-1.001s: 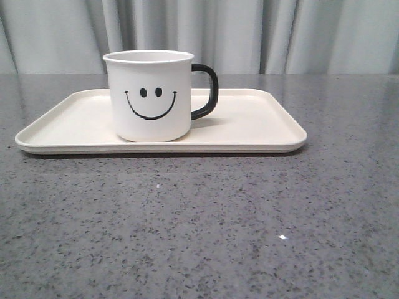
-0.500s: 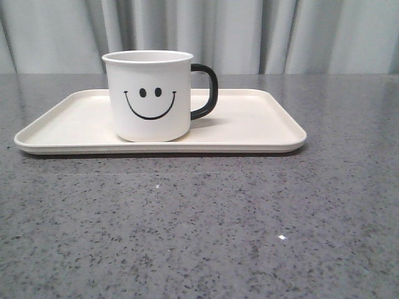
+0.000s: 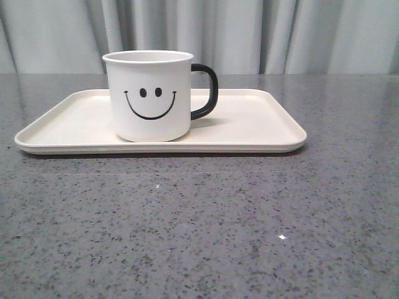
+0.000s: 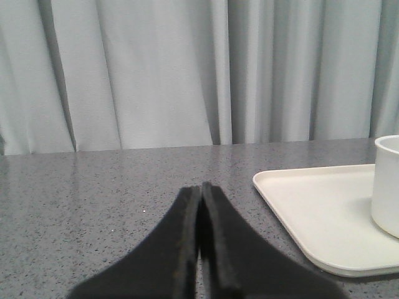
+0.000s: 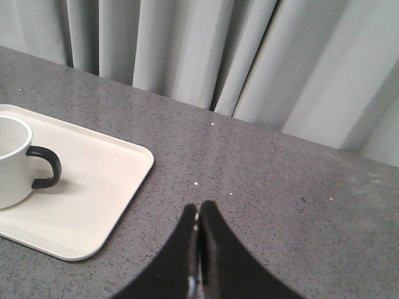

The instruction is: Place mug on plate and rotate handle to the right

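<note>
The white mug point(image 3: 149, 96) with a black smiley face stands upright on the left half of the cream plate point(image 3: 255, 128). Its black handle point(image 3: 207, 91) points right. The mug's edge point(image 4: 388, 184) and the plate point(image 4: 324, 205) show in the left wrist view; the mug point(image 5: 11, 163), handle point(image 5: 47, 167) and plate point(image 5: 93, 187) show in the right wrist view. My left gripper point(image 4: 201, 190) is shut and empty, off the plate's left end. My right gripper point(image 5: 199, 208) is shut and empty, off the plate's right end. Neither gripper shows in the front view.
The plate lies on a grey speckled tabletop point(image 3: 199, 224). Pale grey curtains point(image 3: 249, 31) hang behind the table's far edge.
</note>
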`<state>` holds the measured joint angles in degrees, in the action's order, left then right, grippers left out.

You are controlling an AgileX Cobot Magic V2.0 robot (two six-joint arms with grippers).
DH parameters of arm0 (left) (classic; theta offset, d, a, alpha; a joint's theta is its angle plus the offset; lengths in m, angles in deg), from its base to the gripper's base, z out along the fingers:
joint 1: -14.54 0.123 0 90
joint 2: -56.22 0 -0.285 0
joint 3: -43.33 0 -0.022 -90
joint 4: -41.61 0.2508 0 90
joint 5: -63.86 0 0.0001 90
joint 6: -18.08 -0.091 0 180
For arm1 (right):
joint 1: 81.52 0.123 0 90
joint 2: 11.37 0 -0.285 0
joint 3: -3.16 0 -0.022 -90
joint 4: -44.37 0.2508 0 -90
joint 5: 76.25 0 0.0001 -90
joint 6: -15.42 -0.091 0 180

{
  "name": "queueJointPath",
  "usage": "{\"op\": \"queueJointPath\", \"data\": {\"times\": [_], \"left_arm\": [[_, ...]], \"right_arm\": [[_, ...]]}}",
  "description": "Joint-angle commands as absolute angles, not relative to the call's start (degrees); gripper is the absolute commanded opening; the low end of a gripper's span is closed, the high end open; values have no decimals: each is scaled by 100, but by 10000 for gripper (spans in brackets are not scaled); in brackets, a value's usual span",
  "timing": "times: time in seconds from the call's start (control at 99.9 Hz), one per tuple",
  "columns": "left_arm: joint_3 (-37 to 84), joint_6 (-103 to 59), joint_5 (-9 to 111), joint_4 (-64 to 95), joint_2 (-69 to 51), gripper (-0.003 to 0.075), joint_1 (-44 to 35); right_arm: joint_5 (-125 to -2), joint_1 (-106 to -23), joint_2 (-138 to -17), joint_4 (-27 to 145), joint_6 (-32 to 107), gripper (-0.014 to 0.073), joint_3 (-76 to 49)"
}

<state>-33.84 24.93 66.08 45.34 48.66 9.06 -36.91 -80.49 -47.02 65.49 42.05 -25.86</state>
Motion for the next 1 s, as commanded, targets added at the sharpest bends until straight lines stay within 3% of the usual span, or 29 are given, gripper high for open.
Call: {"op": "queueJointPath", "data": {"times": [0.0, 0.651, 0.991], "left_arm": [[-3440, 2489, 7015, 4545, 5043, -20, 924], [-3440, 2489, 7015, 4545, 5043, -20, 924], [-3440, 2489, 7015, 4545, 5043, -20, 924]], "right_arm": [[-4081, -8041, -4736, 6577, 4251, -59, -2454], [-4086, -8034, -4629, 6577, 4251, -59, -2503], [-4320, -7982, -2996, 6577, 4251, -59, -3438]]}}
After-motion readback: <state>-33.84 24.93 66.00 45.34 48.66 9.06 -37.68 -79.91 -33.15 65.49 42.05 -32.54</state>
